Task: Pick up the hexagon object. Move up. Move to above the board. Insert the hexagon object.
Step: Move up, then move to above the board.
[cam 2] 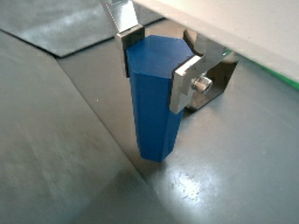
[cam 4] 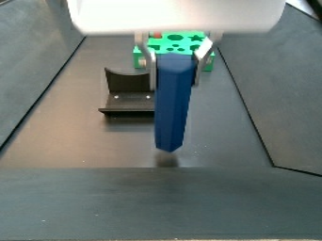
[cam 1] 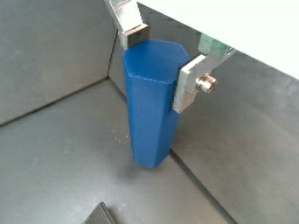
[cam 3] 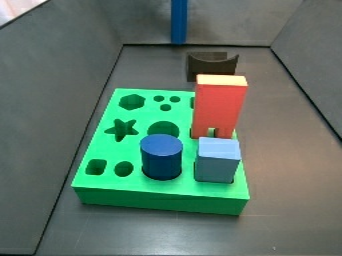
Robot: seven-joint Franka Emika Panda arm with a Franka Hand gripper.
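The board [cam 3: 112, 160] lies on the grey floor [cam 3: 287, 210] well apart from the gripper [cam 1: 163, 59], with its hexagonal hole [cam 3: 131, 100] open in a corner and a red block [cam 3: 221, 103], a light-blue cube [cam 3: 219, 160] and a dark-blue cylinder [cam 3: 162, 156] standing on other parts. The hexagon object [cam 4: 174, 99] hangs upright, its long axis running straight down from the fingers [cam 2: 187, 85], which are closed on two opposite facets near its top. Its lower end hangs well above the floor.
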